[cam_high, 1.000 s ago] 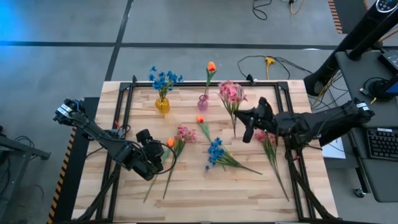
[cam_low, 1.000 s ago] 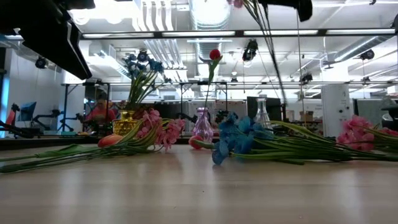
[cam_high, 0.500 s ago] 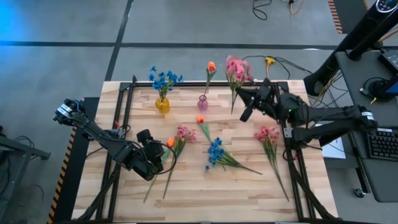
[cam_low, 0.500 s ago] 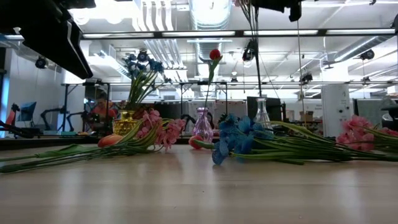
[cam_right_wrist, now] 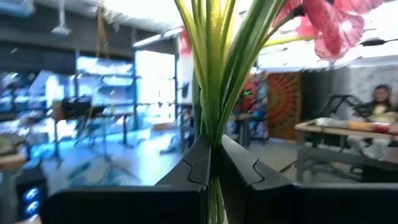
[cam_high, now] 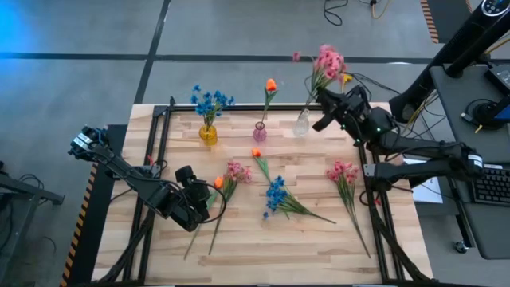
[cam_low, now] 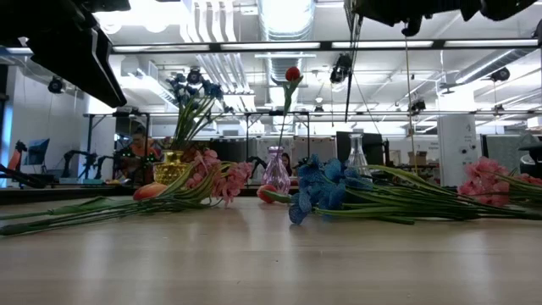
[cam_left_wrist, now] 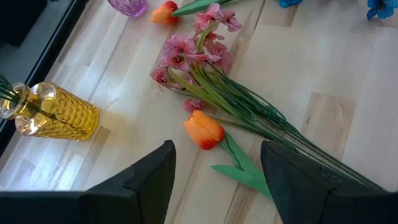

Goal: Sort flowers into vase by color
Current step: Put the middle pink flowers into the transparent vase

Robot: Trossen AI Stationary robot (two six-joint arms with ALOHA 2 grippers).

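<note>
Presently, item one: risk. Right gripper (cam_high: 325, 114) holds a pink spray (cam_high: 327, 60) by its green stems, its fingers (cam_right_wrist: 186, 171) closed tight on the bundle, blossoms leaning out past the far edge of the worktop (cam_high: 239, 263) and the stem ends hanging over the clear vase (cam_high: 302, 123) at the far right of the vase row. Likely faults, as judgement: the long stems are slanted, so their tips may catch the narrow neck or slide down outside it; a sideways nudge could tip the light glass; released too high, the top-heavy spray may topple out or pull the vase over. Whether the stem tips are already inside the neck cannot be told from these views. Item two: pose. Right arm reaches from the right side across the far right corner, wrist raised well above the worktop, with the stems hanging roughly vertical in the low view. Left gripper (cam_high: 194, 209) waits low at the near left, fingers (cam_left_wrist: 149, 180) spread apart and holding nothing, hovering just over a loose orange bud (cam_left_wrist: 203, 129) and a lying pink spray (cam_left_wrist: 186, 53). Item three: stock. Yellow vase (cam_high: 208, 134) holds blue blooms (cam_high: 210, 101); purple vase (cam_high: 260, 131) holds one orange bud (cam_high: 271, 84). Lying unsorted: a second orange bud (cam_high: 256, 152) near the purple vase, a blue bunch (cam_high: 276, 194) mid-worktop, and a further pink spray (cam_high: 342, 172) at the right.
</note>
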